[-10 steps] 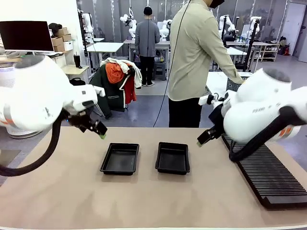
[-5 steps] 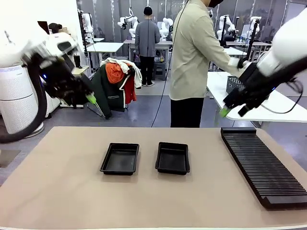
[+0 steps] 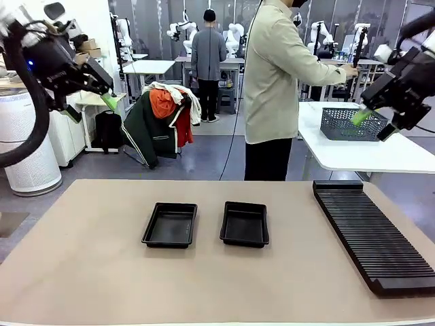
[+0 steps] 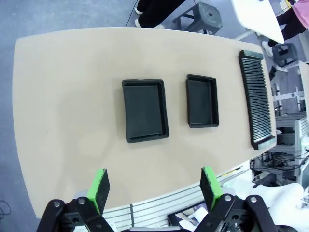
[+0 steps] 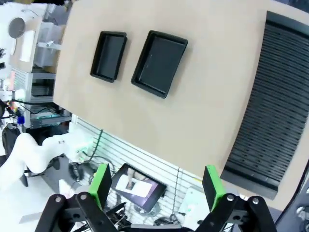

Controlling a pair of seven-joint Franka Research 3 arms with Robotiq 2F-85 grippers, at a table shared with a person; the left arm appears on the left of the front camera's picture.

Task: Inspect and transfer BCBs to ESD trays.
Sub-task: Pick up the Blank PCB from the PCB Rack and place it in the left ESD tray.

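- Trays: you see left tray [image 3: 170, 225] and right tray [image 3: 245, 223] side by side mid-table, rack [image 3: 370, 234] at their 3 o'clock.
- Left gripper [image 4: 154, 186] hangs high at 10 o'clock, fingers apart, empty.
- Right gripper [image 5: 157, 188], high at 2 o'clock, fingers apart, empty.

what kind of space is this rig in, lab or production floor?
Probably a robotics lab or workshop: two black ESD trays and a ribbed slotted rack sit on a tan worktable, with white benches and a wire mesh basket behind.
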